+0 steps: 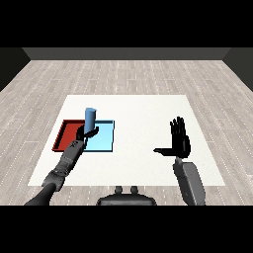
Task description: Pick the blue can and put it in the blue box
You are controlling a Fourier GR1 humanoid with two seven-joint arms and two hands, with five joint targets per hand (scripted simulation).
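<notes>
A blue can (90, 120) stands upright in my left hand (86, 134), whose fingers curl round its lower part. The can is held over the left edge of the light blue tray (103, 140), near the border with the red tray (64, 133). I cannot tell whether the can's base touches the tray. My right hand (180, 138) is raised over the right part of the table with fingers straight and thumb out to the left, holding nothing.
The two trays lie side by side at the left of the white table (143, 111), red on the left. My left forearm (62, 168) crosses the front edge of the red tray.
</notes>
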